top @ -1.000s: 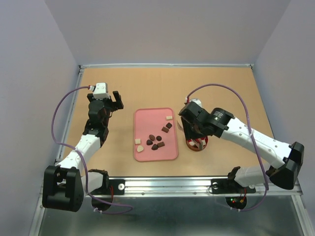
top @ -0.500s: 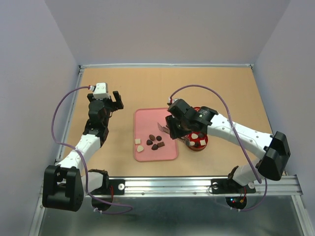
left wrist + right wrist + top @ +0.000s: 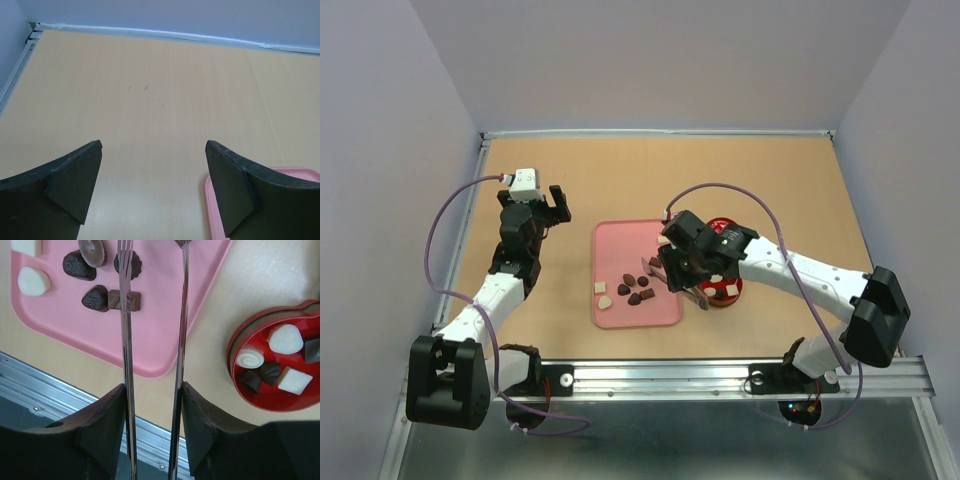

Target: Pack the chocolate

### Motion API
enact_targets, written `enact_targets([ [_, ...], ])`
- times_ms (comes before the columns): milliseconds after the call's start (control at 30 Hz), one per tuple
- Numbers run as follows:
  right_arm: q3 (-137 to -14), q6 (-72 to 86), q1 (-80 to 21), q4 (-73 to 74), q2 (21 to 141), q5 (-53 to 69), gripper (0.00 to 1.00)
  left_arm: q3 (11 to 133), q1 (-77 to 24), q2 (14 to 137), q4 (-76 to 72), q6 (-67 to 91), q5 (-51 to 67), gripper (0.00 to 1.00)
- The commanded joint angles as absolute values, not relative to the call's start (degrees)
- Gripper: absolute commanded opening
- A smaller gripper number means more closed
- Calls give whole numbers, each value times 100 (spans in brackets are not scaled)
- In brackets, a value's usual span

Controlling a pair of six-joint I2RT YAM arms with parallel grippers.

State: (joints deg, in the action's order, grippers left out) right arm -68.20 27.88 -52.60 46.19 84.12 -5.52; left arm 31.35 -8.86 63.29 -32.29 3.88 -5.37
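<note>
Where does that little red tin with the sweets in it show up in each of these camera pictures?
Top external: the red tin sits just right of the pink tray, partly under the right arm.
Left wrist: not in it.
Right wrist: the red tin is at the right edge, open, with chocolates inside.
Shared landmark: the pink tray, seen in all three views.

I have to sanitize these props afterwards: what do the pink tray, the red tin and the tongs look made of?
Pink tray: likely plastic with a matte finish; it has an even color and a rounded, molded rim.
Red tin: probably painted metal, fairly glossy; the wall is thin with a green band, though coated card is possible.
Tongs: polished metal; the blades are thin and mirror-like with bright reflections.
</note>
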Motion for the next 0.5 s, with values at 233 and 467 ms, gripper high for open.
enact_targets([
  [233, -6846, 2892, -5309, 4552, 8086, -720, 51, 3261, -853, 6319, -3419, 387, -536, 96],
  [467, -6943, 2970, -5309, 4763, 7928, -905, 51, 3278, -844, 6372, -3428, 396, -527, 96],
])
